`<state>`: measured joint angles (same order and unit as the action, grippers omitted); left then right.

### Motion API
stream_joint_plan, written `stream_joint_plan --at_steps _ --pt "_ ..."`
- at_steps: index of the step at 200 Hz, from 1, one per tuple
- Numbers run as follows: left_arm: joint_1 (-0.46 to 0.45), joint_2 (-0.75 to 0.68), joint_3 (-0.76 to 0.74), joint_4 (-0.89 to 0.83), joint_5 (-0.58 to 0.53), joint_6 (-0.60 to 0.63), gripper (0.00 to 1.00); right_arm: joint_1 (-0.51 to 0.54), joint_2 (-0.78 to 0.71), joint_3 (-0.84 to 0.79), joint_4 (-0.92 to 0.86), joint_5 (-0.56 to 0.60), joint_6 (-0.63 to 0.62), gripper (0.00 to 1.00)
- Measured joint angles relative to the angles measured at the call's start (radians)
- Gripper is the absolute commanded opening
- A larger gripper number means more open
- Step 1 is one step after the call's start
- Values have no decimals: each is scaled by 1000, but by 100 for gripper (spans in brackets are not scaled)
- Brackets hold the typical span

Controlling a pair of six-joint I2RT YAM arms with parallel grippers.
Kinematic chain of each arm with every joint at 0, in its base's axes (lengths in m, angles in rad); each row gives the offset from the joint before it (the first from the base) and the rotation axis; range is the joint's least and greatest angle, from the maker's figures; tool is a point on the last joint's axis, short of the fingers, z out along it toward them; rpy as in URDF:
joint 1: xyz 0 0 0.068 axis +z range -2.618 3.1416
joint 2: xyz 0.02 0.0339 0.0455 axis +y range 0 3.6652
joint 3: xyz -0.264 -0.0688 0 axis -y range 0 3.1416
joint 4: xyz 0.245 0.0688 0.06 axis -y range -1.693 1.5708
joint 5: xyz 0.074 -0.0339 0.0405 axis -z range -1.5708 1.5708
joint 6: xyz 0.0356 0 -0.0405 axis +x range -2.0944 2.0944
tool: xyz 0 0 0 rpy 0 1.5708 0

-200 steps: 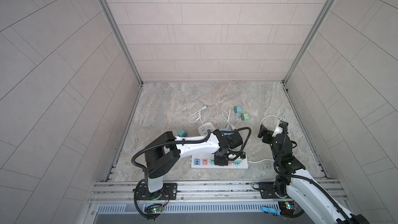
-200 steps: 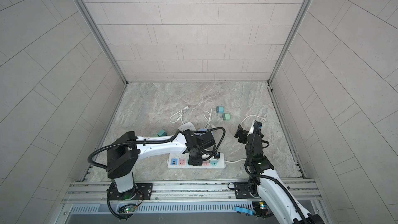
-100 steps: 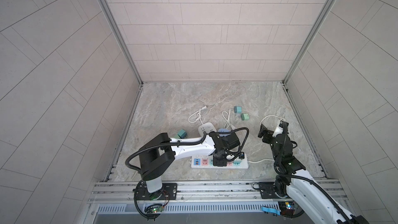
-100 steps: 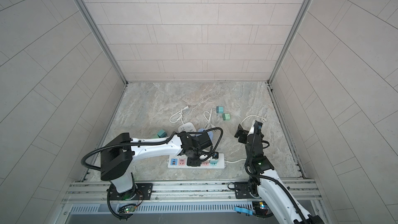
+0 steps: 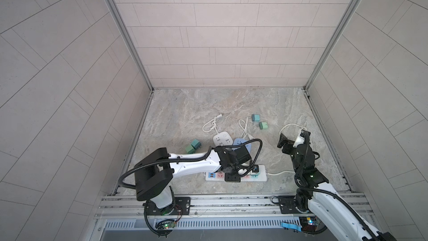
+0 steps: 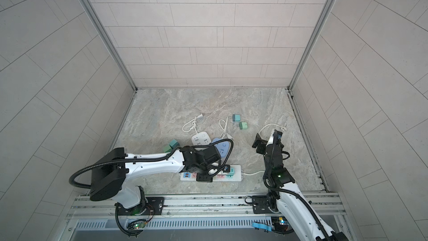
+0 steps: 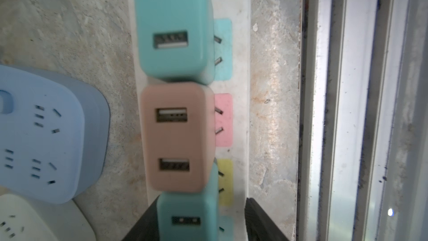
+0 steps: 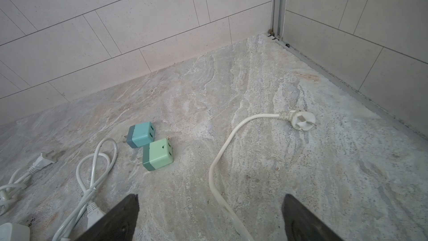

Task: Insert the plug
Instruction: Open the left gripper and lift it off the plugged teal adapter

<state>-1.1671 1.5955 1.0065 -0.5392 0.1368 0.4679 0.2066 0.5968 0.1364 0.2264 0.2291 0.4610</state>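
Observation:
A teal plug (image 7: 187,216) stands on the white power strip (image 7: 240,8), in a row with a tan plug (image 7: 173,135) and another teal plug (image 7: 171,24). My left gripper (image 7: 199,214) is open around the near teal plug. One finger (image 7: 143,223) lies against its side, and the other finger (image 7: 257,219) stands apart from it with strip showing between. In both top views the left gripper (image 5: 232,177) (image 6: 205,177) covers the middle of the strip (image 5: 262,177) (image 6: 237,177). My right gripper (image 8: 209,195) (image 5: 290,139) is open and empty above the floor.
A blue socket block (image 7: 46,135) and a white one (image 7: 34,223) lie beside the strip. Loose teal (image 8: 141,134) and green (image 8: 159,154) plugs lie further out, and one more of each (image 5: 193,147) to the left. A white cable (image 8: 222,149) ends in a round plug (image 8: 301,120). The metal rail (image 7: 347,112) runs along the front.
My left gripper's jaws have parted from the teal plug, and the left arm's elbow has swung left and nearer. The right arm has not moved.

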Motion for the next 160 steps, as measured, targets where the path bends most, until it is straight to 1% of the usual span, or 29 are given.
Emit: stream_joint_plan --at_steps 23,39,56,67,81,83,85,99,119,129,145,160 --pt "3 -32 -6 14 -10 -6 54 0 -2 0 0 0 0 98" --pt "5 -54 -11 25 -18 -10 54 0 0 0 0 0 0 98" --pt "11 -98 -39 64 -29 -26 59 0 2 0 0 0 0 100" --pt "19 -148 -75 102 -38 -49 64 0 2 0 0 0 -1 100" --pt "34 -243 -136 168 -64 -82 82 0 2 0 0 0 0 100" --pt "36 -254 -142 175 -66 -83 88 0 2 0 0 0 0 100" --pt "38 -269 -151 188 -71 -95 91 0 2 0 0 1 0 100" --pt "54 -390 -232 294 -123 -137 100 0 0 2 -10 18 8 100" --pt "66 -541 -361 496 -216 -182 100 0 4 19 -51 75 53 100" --pt "66 -598 -426 607 -277 -228 100 0 9 35 -77 102 75 100" --pt "73 -649 -508 748 -376 -311 100 0 21 61 -104 127 97 100" --pt "105 -671 -543 801 -444 -372 100 0 28 80 -127 146 114 100"
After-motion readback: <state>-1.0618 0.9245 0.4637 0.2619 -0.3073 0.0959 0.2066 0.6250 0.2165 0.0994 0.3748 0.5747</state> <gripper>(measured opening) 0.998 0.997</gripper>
